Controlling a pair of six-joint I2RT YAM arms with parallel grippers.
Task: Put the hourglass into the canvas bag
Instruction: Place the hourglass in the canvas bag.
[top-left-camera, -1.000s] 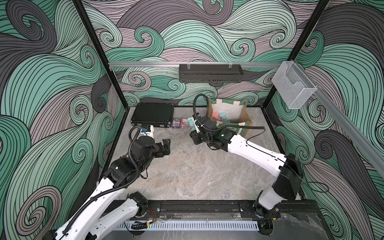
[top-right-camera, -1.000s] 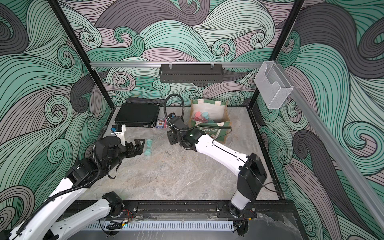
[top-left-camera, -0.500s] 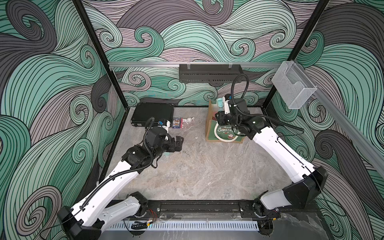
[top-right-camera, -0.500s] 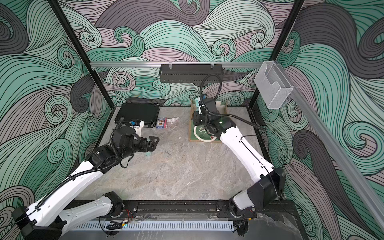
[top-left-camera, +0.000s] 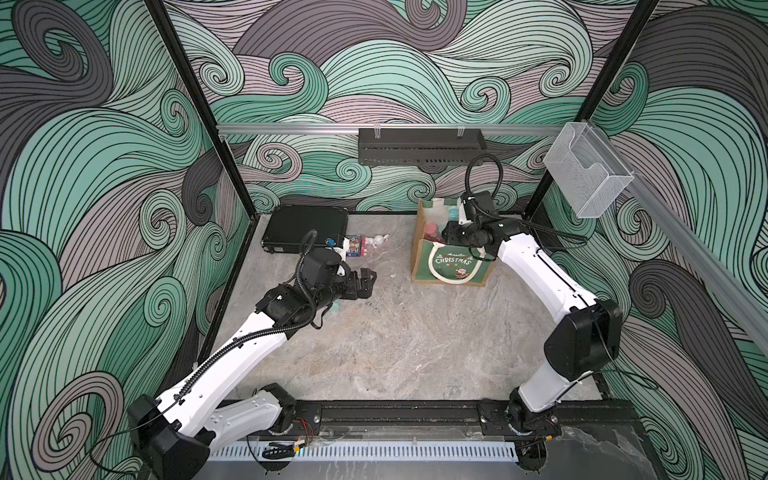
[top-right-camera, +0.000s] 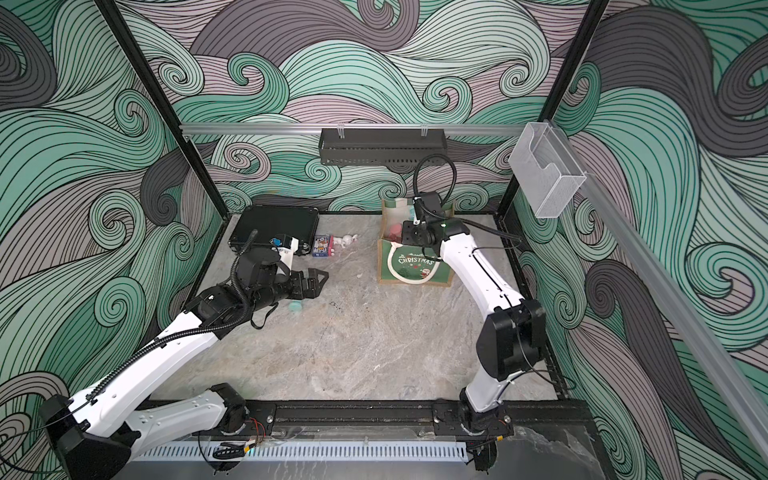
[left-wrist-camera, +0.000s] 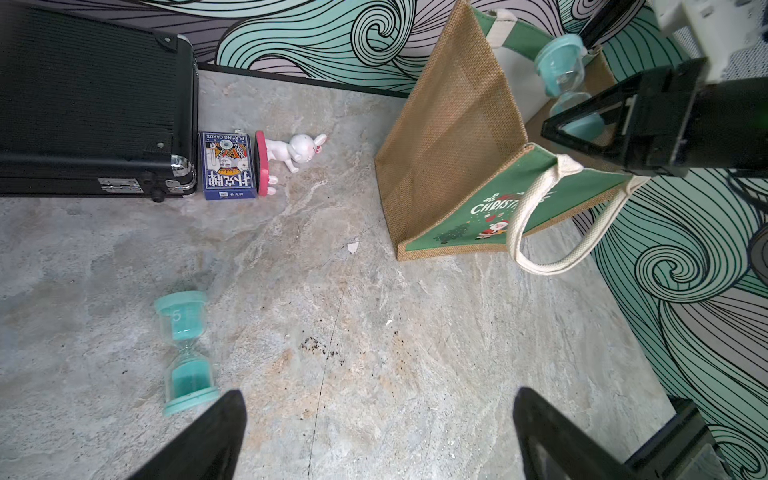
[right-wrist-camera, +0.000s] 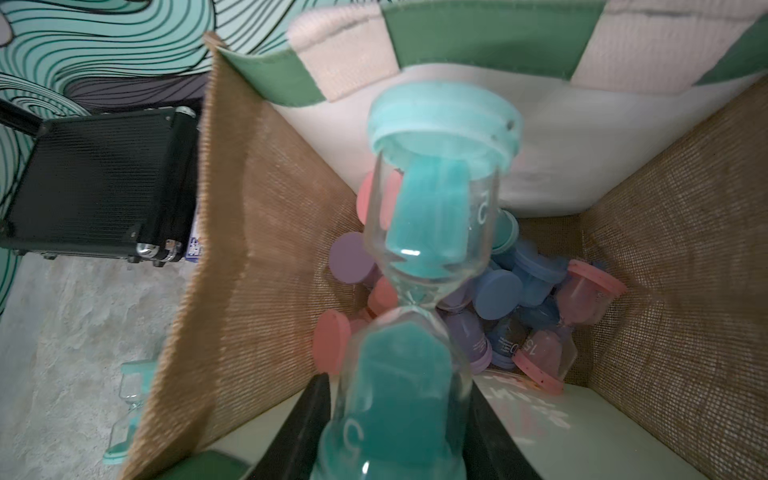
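The right pincer (right-wrist-camera: 397, 428) is holding the hourglass (right-wrist-camera: 432, 232) at the mouth of the canvas bag (right-wrist-camera: 249, 270); release not yet made.
It is clenching the near bulb, the rest jutting beyond its tips over other hourglasses (right-wrist-camera: 498, 291) lying below inside. Judged: placing step in hand; the next move is calling for lowering past the rim, then opening. The piece is showing clear glass, teal caps and teal sand. The left pincer (left-wrist-camera: 374, 440) is standing released, a second hourglass (left-wrist-camera: 185, 353) lying beside one tip.
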